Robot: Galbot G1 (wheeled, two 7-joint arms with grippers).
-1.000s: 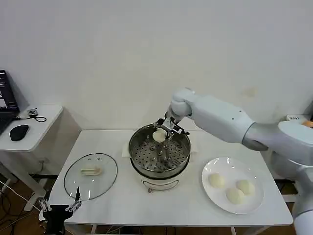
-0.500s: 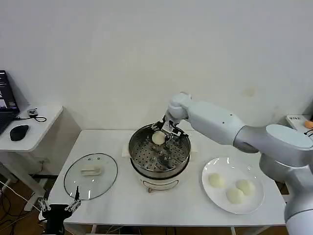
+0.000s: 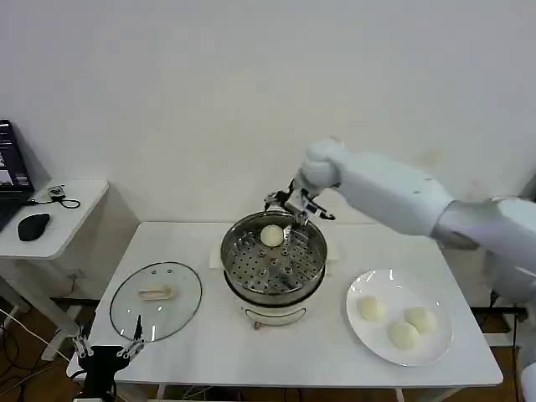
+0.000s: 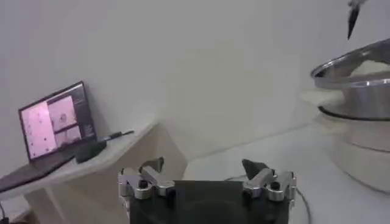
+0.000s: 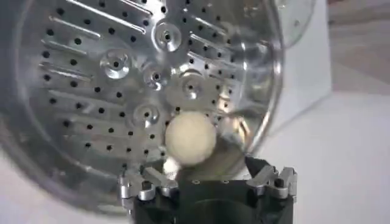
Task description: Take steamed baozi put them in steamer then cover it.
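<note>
The right end effector point(image 3: 295, 203), fingers spread and empty, hovers above the steamer's point(image 3: 274, 260) far rim, one baozi point(image 3: 272, 235) lying inside.

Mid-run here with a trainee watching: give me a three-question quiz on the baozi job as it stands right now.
1. How many baozi lie on the white plate?
2. True or false: the right gripper is shut on a baozi.
3. Where is the cover? A) on the steamer B) flat on the table, to the steamer's left C) in the left gripper

Key:
1. Three; a fourth baozi sits on the steamer tray.
2. False: it is open above the far rim.
3. B
</note>
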